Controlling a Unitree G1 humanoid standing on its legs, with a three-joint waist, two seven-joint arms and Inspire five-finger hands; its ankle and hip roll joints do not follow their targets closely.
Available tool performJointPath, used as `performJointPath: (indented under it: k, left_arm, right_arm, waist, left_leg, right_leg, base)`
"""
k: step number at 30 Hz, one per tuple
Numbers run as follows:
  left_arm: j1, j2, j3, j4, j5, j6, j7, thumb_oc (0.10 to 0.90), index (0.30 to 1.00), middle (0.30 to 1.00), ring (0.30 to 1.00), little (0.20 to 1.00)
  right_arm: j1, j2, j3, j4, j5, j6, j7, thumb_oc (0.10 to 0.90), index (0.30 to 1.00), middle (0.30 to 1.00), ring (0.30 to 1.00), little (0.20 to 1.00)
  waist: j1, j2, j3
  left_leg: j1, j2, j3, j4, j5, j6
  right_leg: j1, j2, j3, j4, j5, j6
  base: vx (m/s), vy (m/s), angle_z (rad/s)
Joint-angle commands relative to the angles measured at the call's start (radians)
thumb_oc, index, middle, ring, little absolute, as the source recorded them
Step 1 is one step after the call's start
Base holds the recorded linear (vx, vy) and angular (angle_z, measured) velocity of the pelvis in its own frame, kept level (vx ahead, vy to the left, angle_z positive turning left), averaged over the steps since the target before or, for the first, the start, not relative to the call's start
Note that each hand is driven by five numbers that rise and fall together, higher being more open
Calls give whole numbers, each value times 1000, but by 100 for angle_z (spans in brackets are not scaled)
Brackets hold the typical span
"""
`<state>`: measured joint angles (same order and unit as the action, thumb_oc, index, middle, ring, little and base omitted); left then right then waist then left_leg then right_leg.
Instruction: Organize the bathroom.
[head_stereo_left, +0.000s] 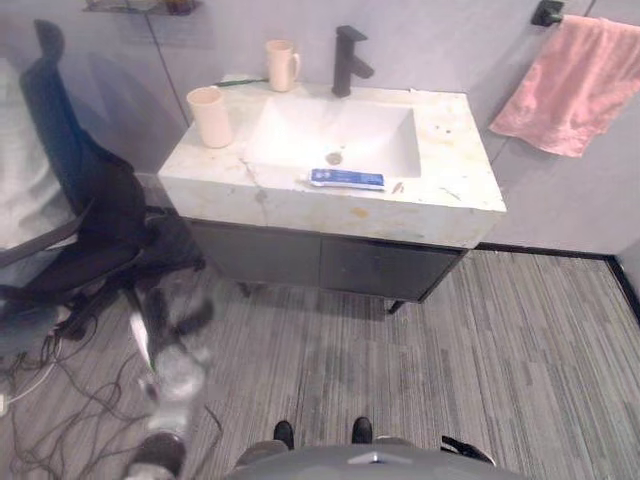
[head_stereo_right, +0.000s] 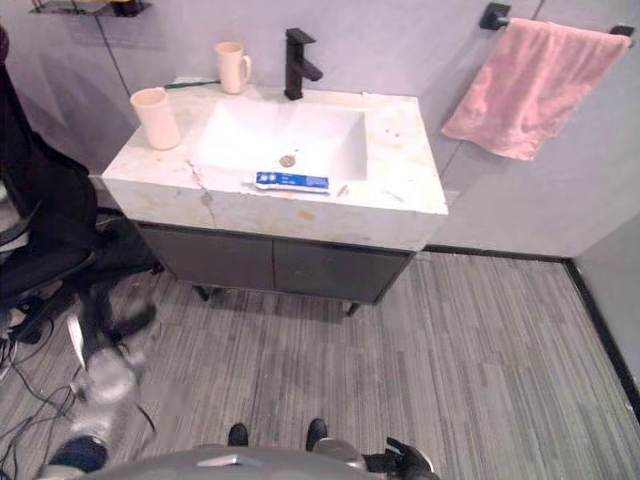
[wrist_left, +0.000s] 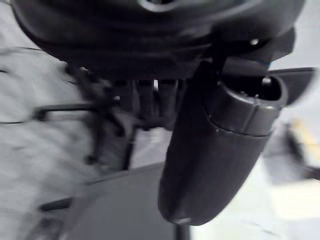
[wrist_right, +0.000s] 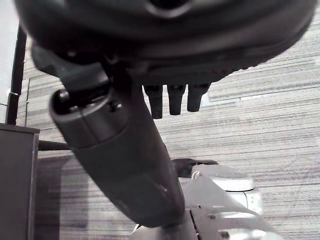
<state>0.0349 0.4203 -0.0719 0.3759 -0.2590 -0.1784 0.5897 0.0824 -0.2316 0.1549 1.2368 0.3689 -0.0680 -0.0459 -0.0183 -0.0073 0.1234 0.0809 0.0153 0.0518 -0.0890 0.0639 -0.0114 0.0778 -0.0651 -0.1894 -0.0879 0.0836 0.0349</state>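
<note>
Marble vanity top (head_stereo_left: 455, 175) bears toothpaste tube (head_stereo_left: 346, 178); right hand (wrist_right: 172, 97) hangs with fingers straight, empty.

The bench (head_stereo_left: 455, 165) stands ahead of both hands. A toothpaste tube (head_stereo_left: 346, 178) lies on its front edge, just before the sink (head_stereo_left: 335, 135). One cup (head_stereo_left: 210, 116) stands left of the sink, another cup (head_stereo_left: 281, 65) behind it beside the tap (head_stereo_left: 349, 60). A towel (head_stereo_left: 572, 85) hangs to the right.

A pale marbled vanity top (head_stereo_left: 455, 170) sits over dark cabinet doors (head_stereo_left: 330, 262); a blue-and-white toothpaste tube (head_stereo_left: 346, 178), two cream cups (head_stereo_left: 211, 116), a black faucet (head_stereo_left: 349, 60), a pink towel (head_stereo_left: 570, 85) and grey striped flooring (head_stereo_left: 520, 350) complete the bathroom.
</note>
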Motion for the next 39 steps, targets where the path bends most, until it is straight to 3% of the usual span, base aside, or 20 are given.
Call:
performJointPath:
  k: [1,3,4,6,7,12,14,17,22,27,29,31,33,39]
  left_arm:
    - [-150,146,43,-220,83,-15,-159,800,900,900,900,900]
    - [-176,173,43,-299,71,7,-191,800,900,900,900,900]
    - [-222,208,43,-387,36,61,-233,800,900,900,900,900]
    - [-272,234,39,-458,70,49,-240,800,900,900,900,900]
    - [-320,263,46,-536,76,85,-236,800,900,900,900,900]
    - [-385,306,55,-589,64,74,-219,800,900,900,900,900]
    - [-428,338,75,-652,27,73,-269,800,900,900,900,900]
    - [-451,352,63,-665,20,88,-312,800,900,900,900,900]
    - [-573,476,-3,-581,-53,165,-420,800,900,900,900,900]
    - [-672,578,-61,-487,-86,197,-539,800,900,900,900,900]
    - [-835,654,-195,-351,-103,204,-636,800,900,900,900,900]
    - [-898,678,-256,-298,-113,203,-676,800,900,900,900,900]
    - [-1059,699,-425,-172,-121,200,-758,800,900,900,900,900]
    - [-1227,664,-630,6,-71,181,-809,800,900,900,900,900]
  right_arm:
    - [-50,-6,-23,22,48,-28,-8,800,900,900,900,900]
    - [-50,-6,-21,26,49,-30,-8,800,900,900,900,900]
    - [-54,-6,-17,30,46,-25,-8,800,900,900,900,900]
    - [-59,-6,-12,34,55,-19,-8,800,900,900,900,900]
    - [-65,-2,-6,39,55,-12,-10,800,900,900,900,900]
    - [-72,3,-1,62,55,-12,-7,800,900,900,900,900]
    - [-70,15,7,84,56,-16,-5,800,900,900,900,900]
    - [-72,17,13,93,53,-19,-4,800,900,900,900,900]
    - [-88,2,18,108,75,-19,-8,800,900,900,900,900]
    - [-86,-17,21,104,70,-16,-11,800,900,900,900,900]
    - [-85,-35,25,103,61,-12,-4,800,900,900,900,900]
    - [-87,-41,26,107,63,-13,-3,800,900,900,900,900]
    - [-92,-48,27,118,64,-18,-2,800,900,900,900,900]
    - [-92,-53,26,131,69,-25,3,800,900,900,900,900]
  waist:
    - [9,11,-48]
    - [7,13,-50]
    - [4,15,-56]
    - [0,16,-62]
    - [-3,16,-71]
    - [-8,18,-87]
    - [-15,21,-105]
    - [-19,25,-109]
    - [-33,42,-119]
    - [-50,54,-123]
    - [-68,62,-126]
    - [-77,67,-129]
    - [-94,77,-130]
    - [-126,82,-137]
  left_leg:
    - [-9,-1,13,2,-19,7]
    - [-8,0,17,2,-21,8]
    - [-4,1,22,2,-25,11]
    - [2,4,27,2,-29,11]
    - [8,6,30,2,-35,12]
    - [14,10,35,2,-40,10]
    - [21,18,38,2,-40,1]
    - [23,22,40,2,-38,-3]
    - [27,32,55,2,-32,-12]
    - [31,38,70,2,-26,-19]
    - [35,43,88,2,-23,-23]
    - [36,44,95,2,-22,-24]
    - [40,48,111,2,-21,-23]
    - [47,58,136,2,-17,-27]
  right_leg:
    - [6,-23,24,12,12,45]
    - [8,-25,22,12,11,48]
    - [10,-28,24,11,11,51]
    - [14,-29,26,9,10,54]
    - [17,-30,30,7,7,56]
    - [22,-27,38,3,3,55]
    - [26,-19,48,1,-5,50]
    - [27,-14,52,1,-7,48]
    - [28,-5,61,1,-11,47]
    - [24,-1,71,1,-9,49]
    - [21,3,81,1,-5,52]
    - [19,4,85,1,-3,53]
    - [15,7,93,1,0,55]
    - [8,21,114,1,0,55]
  base:
    - [-5,2,4]
    - [1,-4,4]
    - [14,-20,6]
    - [16,-31,1]
    - [13,-37,-3]
    - [14,-47,-8]
    - [13,-88,-16]
    - [-11,-56,-15]
    - [-9,-32,0]
    - [0,-2,-1]
    - [12,-14,-11]
    - [18,-18,-12]
    - [20,-33,-5]
    - [22,-61,-13]
